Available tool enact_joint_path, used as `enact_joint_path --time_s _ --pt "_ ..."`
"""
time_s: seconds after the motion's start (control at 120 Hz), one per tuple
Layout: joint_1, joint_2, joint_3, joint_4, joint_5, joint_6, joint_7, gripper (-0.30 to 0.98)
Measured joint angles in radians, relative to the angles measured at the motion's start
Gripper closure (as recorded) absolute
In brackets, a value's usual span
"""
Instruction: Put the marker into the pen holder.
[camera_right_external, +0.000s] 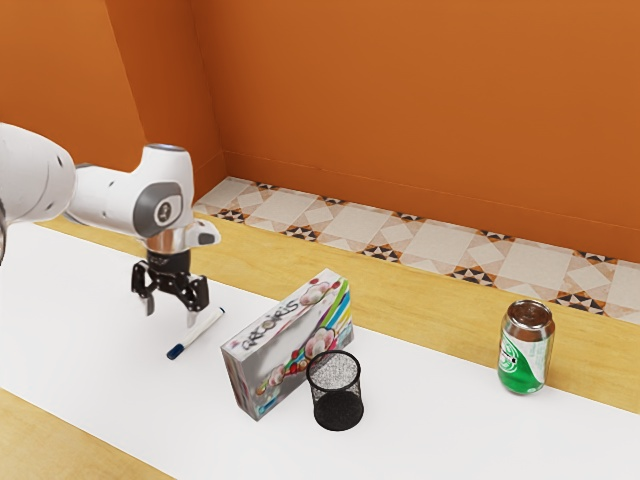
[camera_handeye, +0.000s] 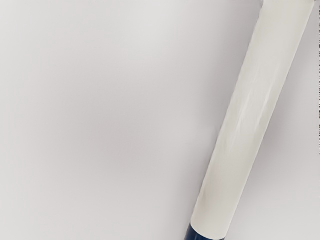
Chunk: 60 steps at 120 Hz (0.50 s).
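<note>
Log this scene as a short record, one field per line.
gripper: open, over the marker
marker: white with dark blue end, lying on the table
pen holder: black mesh, upright, marker not yet inside
box: colorful, standing beside the pen holder
drink can: green and white, upright, toward the exterior view's right

Exterior view: taken from the arm's (camera_right_external: 100, 195) side, set back and raised, facing obliquely down across the table (camera_right_external: 420, 325) to the orange wall (camera_right_external: 400, 100). Wrist view: taken from the hand (camera_right_external: 171, 315), facing down at close range. Common to both: the marker (camera_right_external: 199, 332) and the white surface (camera_right_external: 85, 320) beside it.
</note>
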Motion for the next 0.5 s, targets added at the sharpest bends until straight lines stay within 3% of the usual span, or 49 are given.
enact_joint_path --time_s 0.5 --pt "0.000 0.115 -0.025 0.107 -0.028 0.015 0.076 0.00"
